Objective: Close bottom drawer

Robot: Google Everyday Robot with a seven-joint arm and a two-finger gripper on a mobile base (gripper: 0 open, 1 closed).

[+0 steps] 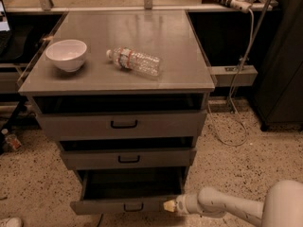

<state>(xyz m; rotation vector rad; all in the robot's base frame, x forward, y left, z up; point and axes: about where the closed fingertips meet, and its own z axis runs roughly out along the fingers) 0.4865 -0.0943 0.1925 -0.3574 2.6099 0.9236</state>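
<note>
The bottom drawer is the lowest of three grey drawers in the cabinet. It is pulled out far, its long dark tray is open to view, and its narrow front panel carries a small black loop handle. My gripper comes in from the lower right on a white arm. Its pale tip is at the right end of the drawer's front panel, level with it.
The top drawer and middle drawer each stand slightly out. On the cabinet top lie a white bowl and a plastic bottle on its side. Cables hang down at the right over speckled floor.
</note>
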